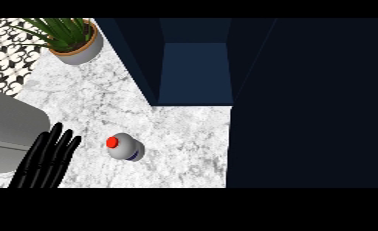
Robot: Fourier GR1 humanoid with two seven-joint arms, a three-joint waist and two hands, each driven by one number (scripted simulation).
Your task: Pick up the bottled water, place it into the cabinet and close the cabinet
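Beside the straight-fingered, empty black left hand (48,157): upright red-capped clear water bottle (124,147) on white marble counter (184,135), well short of the open dark-blue cabinet (196,72). Likely to topple if nudged sideways while reaching. Right hand unseen.

One bottled water (123,146) stood on the counter (184,130). There was one potted plant (72,37), one open cabinet (196,70) and one hand (46,160).

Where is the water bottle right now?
In the head view, the water bottle stands upright on the marble counter at lower left, just right of the robot's left hand and in front of the open cabinet.
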